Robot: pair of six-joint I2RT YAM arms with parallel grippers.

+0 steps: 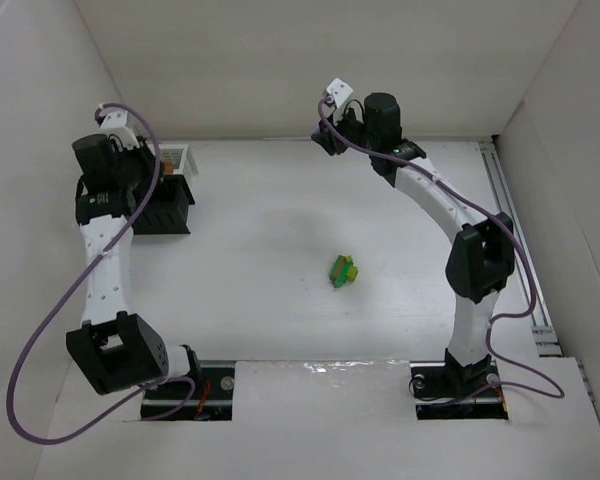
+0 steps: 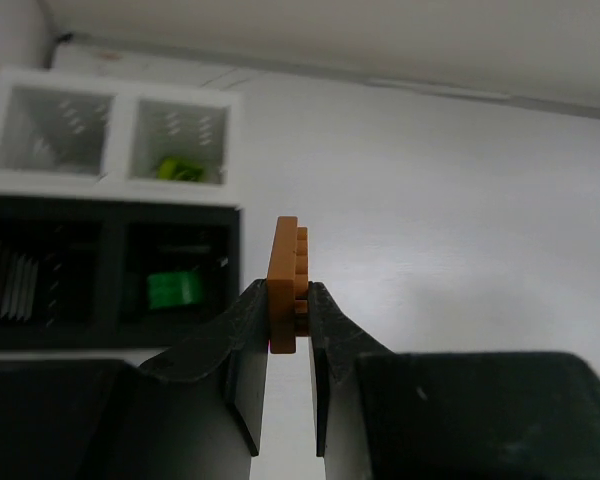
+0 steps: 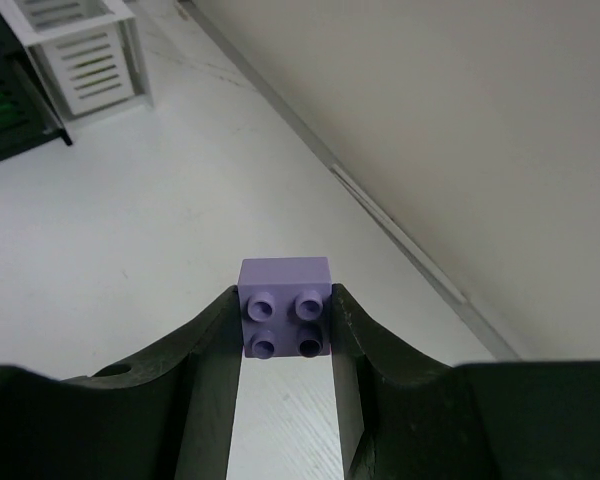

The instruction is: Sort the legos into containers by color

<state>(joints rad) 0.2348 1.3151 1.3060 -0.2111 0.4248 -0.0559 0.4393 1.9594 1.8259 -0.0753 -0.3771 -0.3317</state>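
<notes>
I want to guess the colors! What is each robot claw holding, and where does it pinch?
The left gripper pinches an orange lego across its studded face and back. The right gripper pinches a lilac four-stud lego by two opposite sides.

Far left, the rack [image 1: 170,216] — bricks [image 1: 343,270] lie centre.

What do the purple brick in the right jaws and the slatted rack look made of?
Purple brick: likely moulded plastic, smooth and matte, judging by crisp edges and round studs. Slatted rack: probably rigid plastic too, with thin even slats in white and black; blur leaves its finish unclear.
</notes>
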